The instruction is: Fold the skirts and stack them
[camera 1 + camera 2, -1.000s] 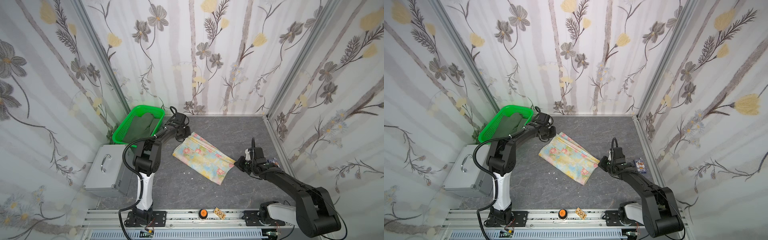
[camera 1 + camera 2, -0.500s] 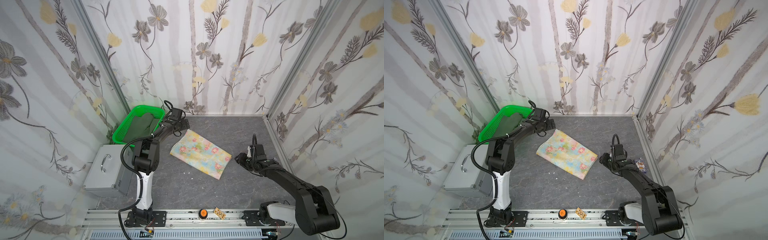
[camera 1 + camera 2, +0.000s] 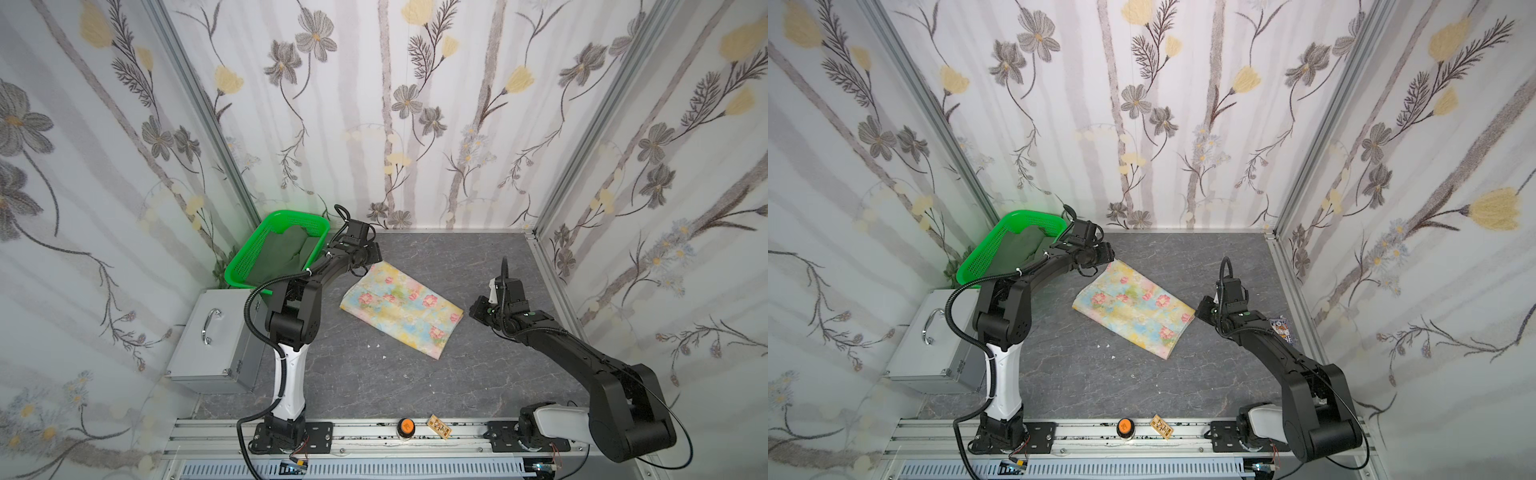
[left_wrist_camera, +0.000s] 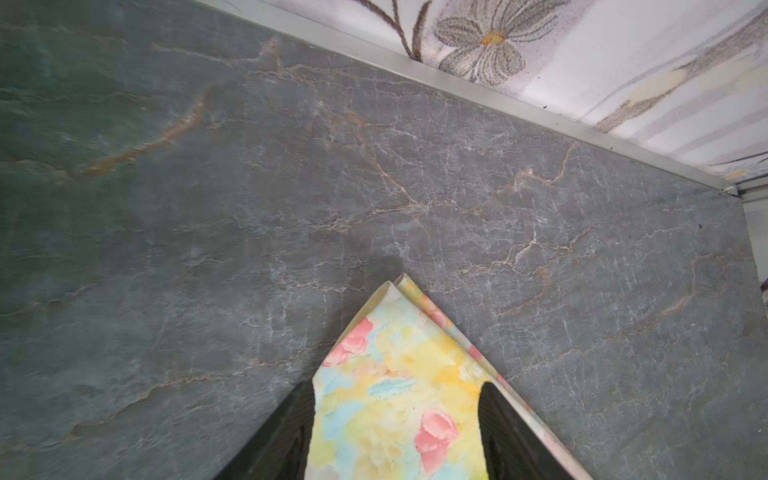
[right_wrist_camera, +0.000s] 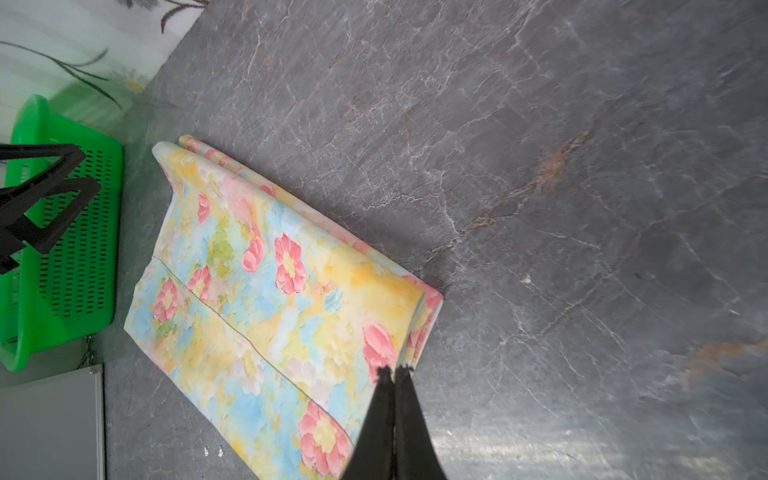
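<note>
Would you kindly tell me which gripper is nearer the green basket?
Left. The left gripper hovers just beside the green basket; the right gripper sits beyond the floral skirt, far from it.

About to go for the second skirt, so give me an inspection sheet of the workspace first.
Surface: grey marbled tabletop, few white specks.
Job's things: floral skirt folded flat mid-table; olive skirt in green basket.
Clutter: metal case at left; orange button, small card on front rail.
Grippers: left gripper jaws open over floral skirt's far corner; right gripper jaws shut at its right corner, grip unclear.
Cables: black hose loops along left arm, clear of cloth.
Surroundings: floral-papered walls on three sides.
</note>
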Controlling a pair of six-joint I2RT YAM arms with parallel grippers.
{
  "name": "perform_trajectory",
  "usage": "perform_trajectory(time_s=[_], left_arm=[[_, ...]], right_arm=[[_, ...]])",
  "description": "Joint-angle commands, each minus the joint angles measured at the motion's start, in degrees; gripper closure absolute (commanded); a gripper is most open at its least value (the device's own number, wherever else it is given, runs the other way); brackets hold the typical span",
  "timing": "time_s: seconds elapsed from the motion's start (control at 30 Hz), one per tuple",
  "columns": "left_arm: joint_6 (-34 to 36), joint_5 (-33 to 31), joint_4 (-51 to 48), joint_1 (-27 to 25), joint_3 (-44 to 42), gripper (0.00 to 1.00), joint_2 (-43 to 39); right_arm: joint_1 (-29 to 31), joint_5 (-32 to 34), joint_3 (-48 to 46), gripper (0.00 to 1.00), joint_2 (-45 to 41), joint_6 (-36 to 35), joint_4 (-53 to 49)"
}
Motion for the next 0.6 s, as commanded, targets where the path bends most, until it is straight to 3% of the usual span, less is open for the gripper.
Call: perform_trajectory(time_s=[0.0, 0.27, 0.57], left_arm=[[-1.29, 2.79, 2.99, -0.07, 2.40, 0.34, 2.66], [-1.81, 3.33, 6.69, 0.09, 4.32, 0.33, 7.42], [-3.50, 4.49, 8.23, 0.39, 6.09, 0.32, 11.90]], right_arm=[[2.01, -0.99, 2.06, 1.00, 4.13, -0.74, 4.36], [4.61, -2.88, 4.76, 1.00, 14.02, 2.35, 8.27], [4.79, -1.94, 3.10, 1.00, 17.21, 4.01, 7.34]])
